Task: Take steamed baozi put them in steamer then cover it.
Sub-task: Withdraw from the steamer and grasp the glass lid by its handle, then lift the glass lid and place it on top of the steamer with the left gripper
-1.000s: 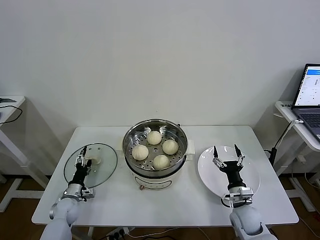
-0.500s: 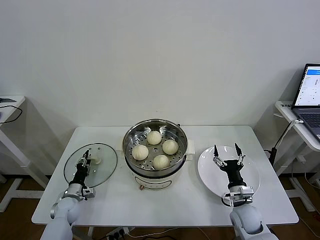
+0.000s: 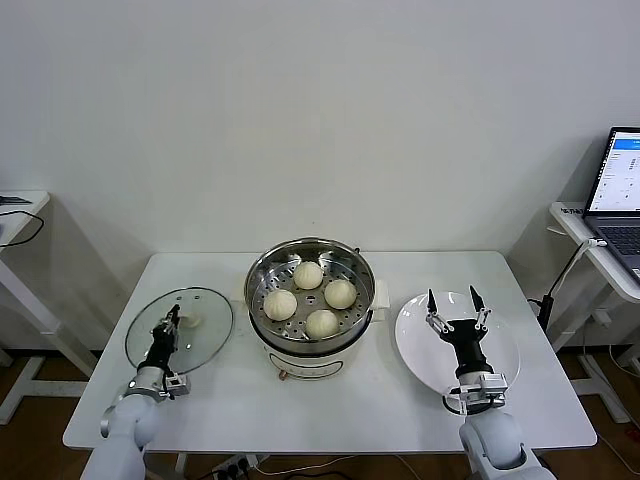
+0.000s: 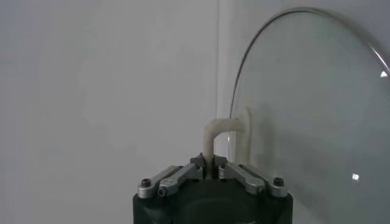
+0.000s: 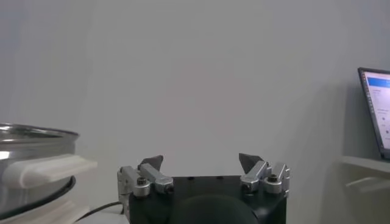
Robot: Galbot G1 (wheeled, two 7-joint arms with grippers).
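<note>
Glass cover (image 3: 180,330), handle pinched in closed left hand (image 3: 172,321), seemingly tilted.

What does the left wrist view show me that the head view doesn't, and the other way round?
Only the left wrist view shows the jaws of the left gripper pinched shut on the cream handle of the cover.

Only the head view shows four steamed baozi sitting in the uncovered steamer, and the right gripper, jaws open, over the white plate.

Both show the cover, held by the left gripper, with its glass beside the gripper.
</note>
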